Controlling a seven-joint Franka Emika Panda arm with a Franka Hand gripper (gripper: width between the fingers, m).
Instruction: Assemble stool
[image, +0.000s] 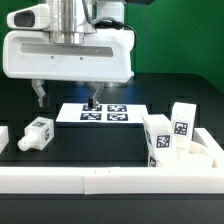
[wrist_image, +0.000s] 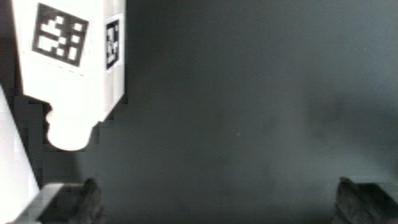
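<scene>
Wrist view: one white stool leg (wrist_image: 75, 60), bearing black-and-white square tags on two faces, lies on the dark worktop (wrist_image: 249, 110), rounded peg end toward the gripper (wrist_image: 221, 203), whose two fingers (wrist_image: 370, 198) stand wide apart, holding nothing.

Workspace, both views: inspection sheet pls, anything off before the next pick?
surface: black table, matte, evenly lit.
job's things: one leg lying at the exterior view's left; two tagged legs standing at its right; seat not made out.
clutter: marker board flat behind the gripper; white border rail along the front edge.
grippers: gripper open, fingers wide apart, holding nothing, above the table.
cables: a black one over the top of the arm's wrist.
surroundings: green wall behind.
</scene>
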